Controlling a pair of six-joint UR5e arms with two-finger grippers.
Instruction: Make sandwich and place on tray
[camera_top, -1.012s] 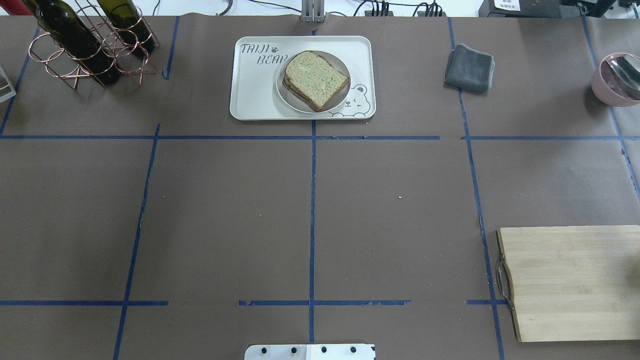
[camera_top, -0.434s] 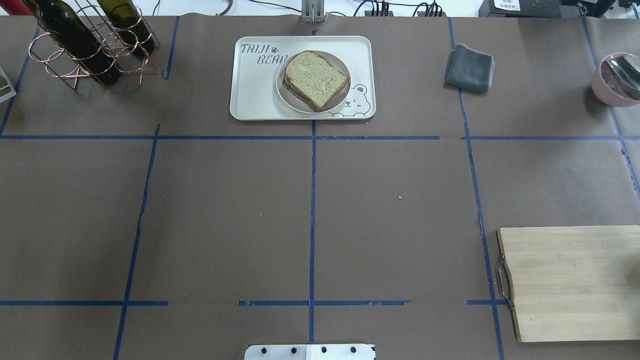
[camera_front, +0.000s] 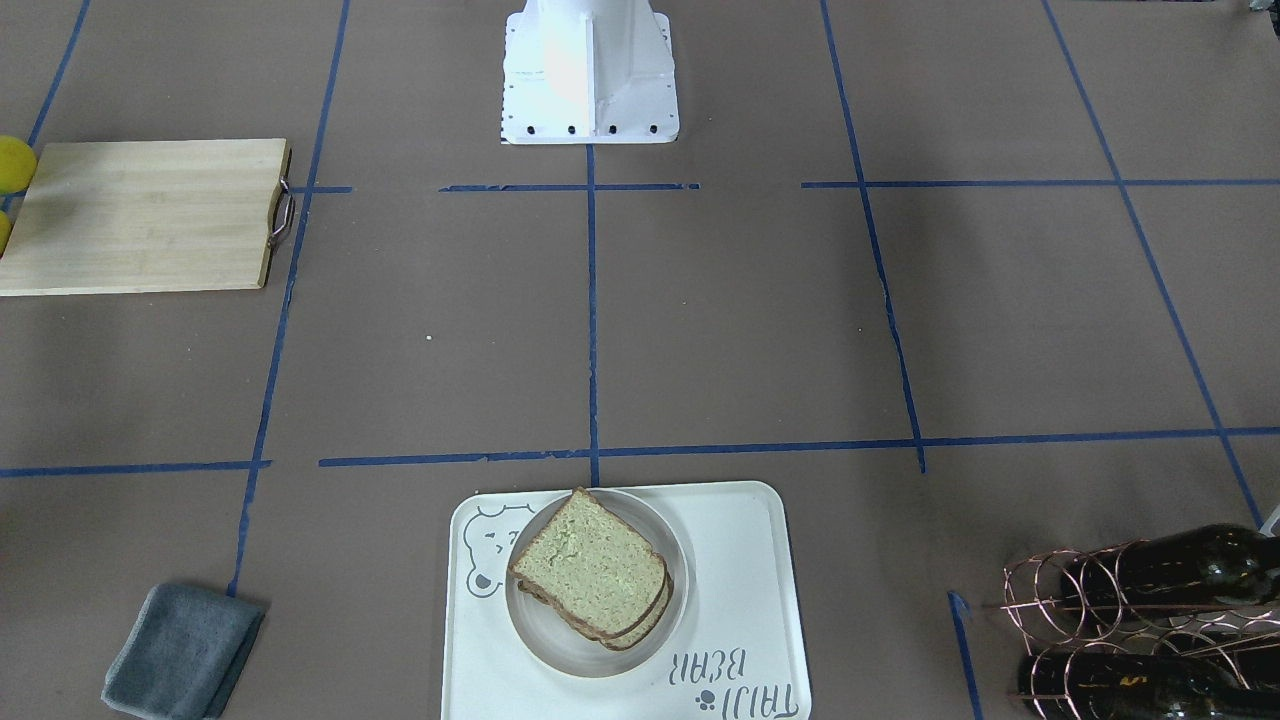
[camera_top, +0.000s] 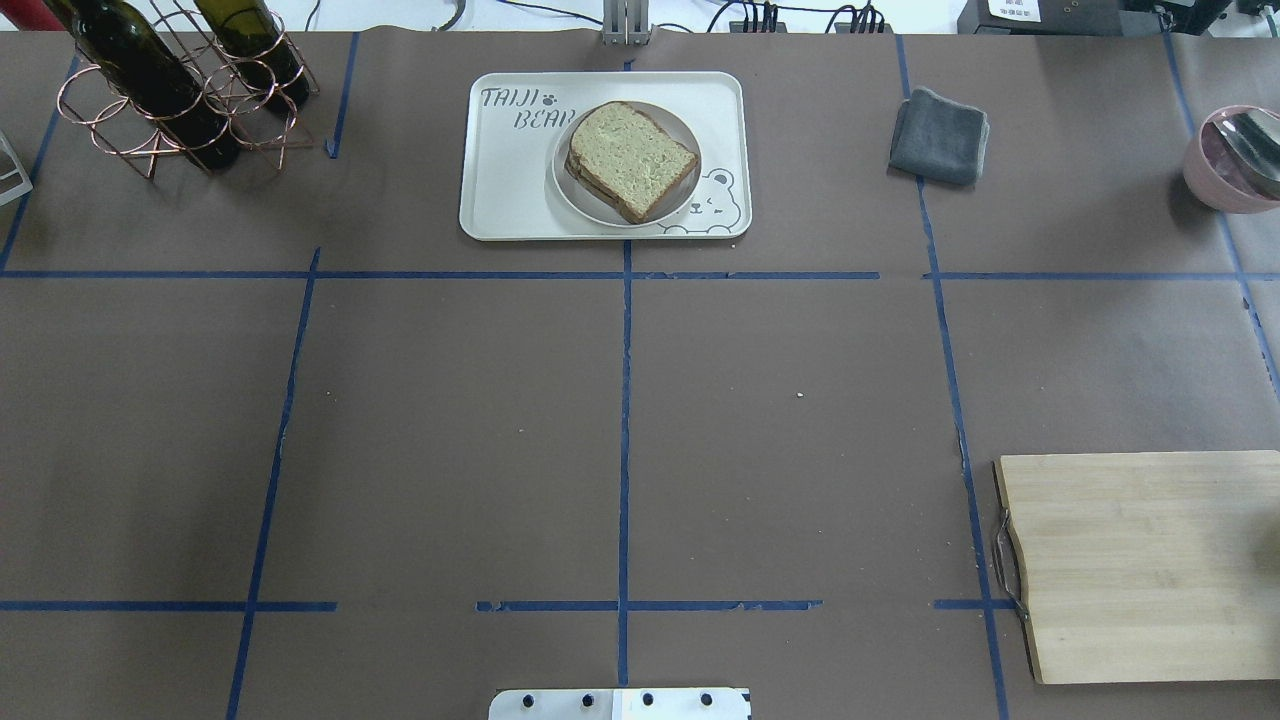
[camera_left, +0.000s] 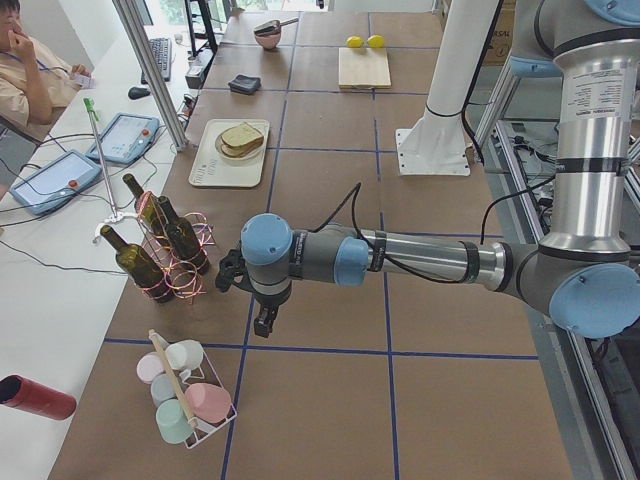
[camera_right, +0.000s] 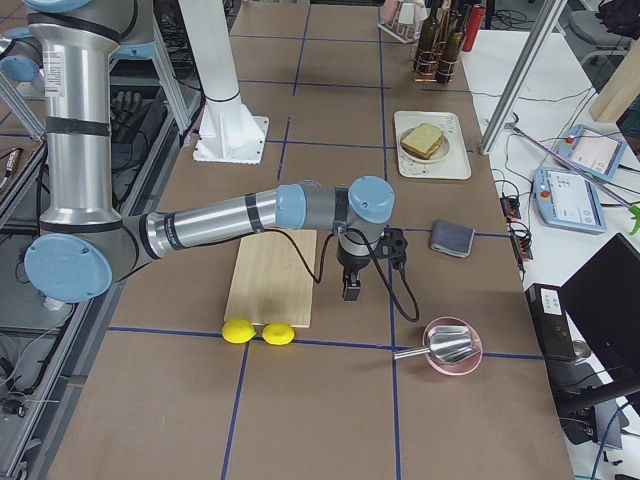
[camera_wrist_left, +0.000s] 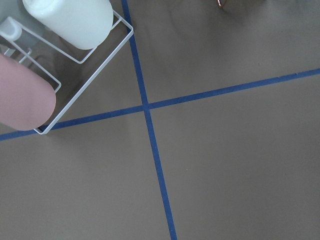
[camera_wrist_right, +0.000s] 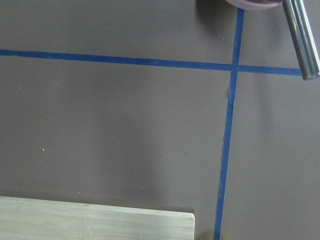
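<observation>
The sandwich (camera_top: 632, 158) is a stack of bread slices with tan tops and dark crust. It lies on a small round plate (camera_top: 572, 196) on the cream tray (camera_top: 510, 205) at the table's far middle. No egg shows. It also appears in the front view (camera_front: 590, 565). My left gripper (camera_left: 263, 325) shows only in the exterior left view, over bare table near the bottle rack. My right gripper (camera_right: 350, 292) shows only in the exterior right view, beside the cutting board. I cannot tell whether either is open or shut.
A wooden cutting board (camera_top: 1140, 565) lies at the near right, with two lemons (camera_right: 258, 332) at its end. A grey cloth (camera_top: 938, 136), a pink bowl with a spoon (camera_top: 1235, 160), a copper bottle rack (camera_top: 180, 90) and a wire cup rack (camera_left: 185, 395) stand around the edges.
</observation>
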